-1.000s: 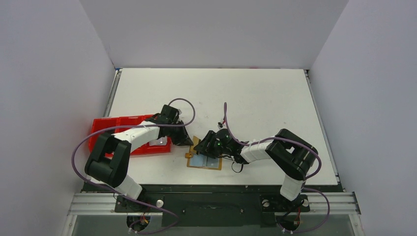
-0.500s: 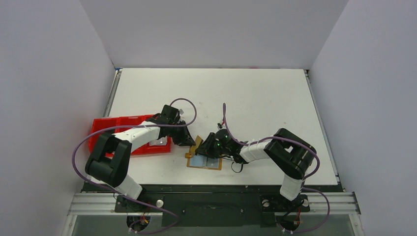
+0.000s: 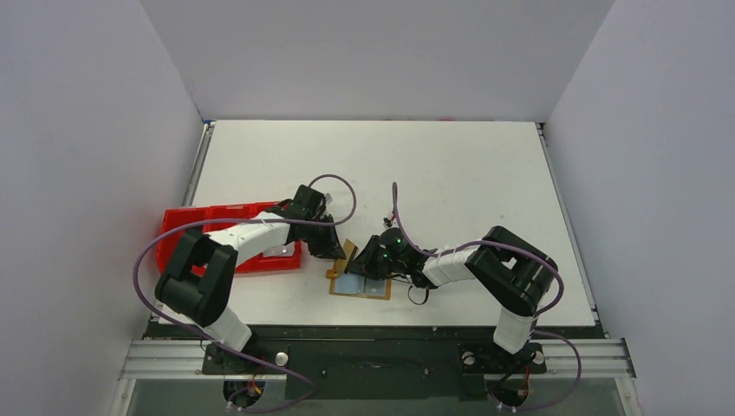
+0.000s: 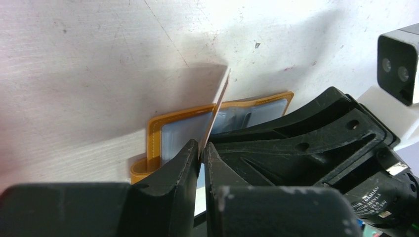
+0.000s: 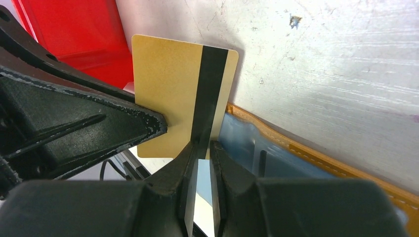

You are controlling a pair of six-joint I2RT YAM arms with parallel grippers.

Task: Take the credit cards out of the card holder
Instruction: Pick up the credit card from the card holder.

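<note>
The right gripper [image 5: 201, 145] is closing on the gold credit card [image 5: 168, 89], which the left gripper [image 4: 202, 148] clamps upright (edge-on in its view) just above the open card holder [image 3: 361, 284] lying near-centre, so this card looks free, mid-handover.

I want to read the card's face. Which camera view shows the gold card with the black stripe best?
The right wrist view: the gold card faces the camera, stripe plain. The left wrist view shows only its thin edge, pinched in the left gripper. The top external view shows a tiny tan sliver.
</note>
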